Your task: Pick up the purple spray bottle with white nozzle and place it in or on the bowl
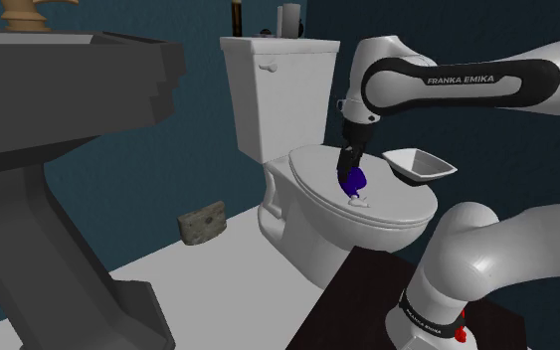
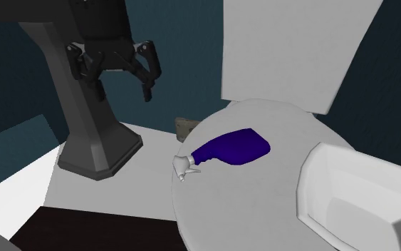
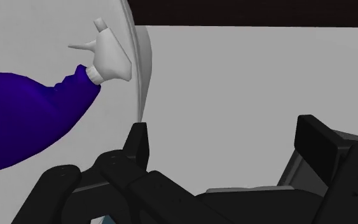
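white toilet (image 1: 297, 224), lid shut | grey pedestal sink (image 1: 39, 119) | speckled block (image 1: 202, 223) on floor

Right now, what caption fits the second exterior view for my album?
Purple spray bottle lying on the toilet lid beside a white bowl, open black pincer hovering nearby.

White arm (image 1: 511, 249), seemingly all-black tool (image 3: 227, 137)

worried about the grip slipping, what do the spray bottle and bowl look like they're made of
Spray bottle: smooth, evenly purple body with a white nozzle. It is probably plastic, though no shine or texture confirms that. Bowl: plain white, angular and matte. It could be ceramic or plastic; the look leaves it open.
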Available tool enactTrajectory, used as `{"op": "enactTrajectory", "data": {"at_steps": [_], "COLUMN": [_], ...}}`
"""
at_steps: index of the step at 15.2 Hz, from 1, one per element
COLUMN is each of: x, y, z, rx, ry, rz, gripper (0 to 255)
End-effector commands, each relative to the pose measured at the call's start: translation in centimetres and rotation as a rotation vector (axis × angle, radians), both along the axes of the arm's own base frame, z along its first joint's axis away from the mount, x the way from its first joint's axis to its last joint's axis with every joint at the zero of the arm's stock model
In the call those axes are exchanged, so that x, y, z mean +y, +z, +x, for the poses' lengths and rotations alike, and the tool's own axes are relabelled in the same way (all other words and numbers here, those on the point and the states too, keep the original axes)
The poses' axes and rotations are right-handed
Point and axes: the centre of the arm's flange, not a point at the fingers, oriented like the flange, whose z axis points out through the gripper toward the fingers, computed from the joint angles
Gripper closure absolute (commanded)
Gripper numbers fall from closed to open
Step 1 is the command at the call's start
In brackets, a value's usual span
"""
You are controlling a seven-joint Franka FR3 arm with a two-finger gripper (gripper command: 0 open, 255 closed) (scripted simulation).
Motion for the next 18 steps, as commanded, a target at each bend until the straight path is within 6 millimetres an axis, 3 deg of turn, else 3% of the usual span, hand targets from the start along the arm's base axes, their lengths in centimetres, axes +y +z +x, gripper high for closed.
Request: {"op": "enactTrajectory", "data": {"at_steps": [1,11,18], "x": [-2.3,-12.6,-12.4], "y": [-2.1,-10.8,-14.5], "z": [-0.1,-1.5,-1.4], "rx": [0.000,0.002,0.002], "ry": [-0.010,-0.062,-0.062], "rz": [0.009,0.053,0.053], "gripper": [0,0,0]}}
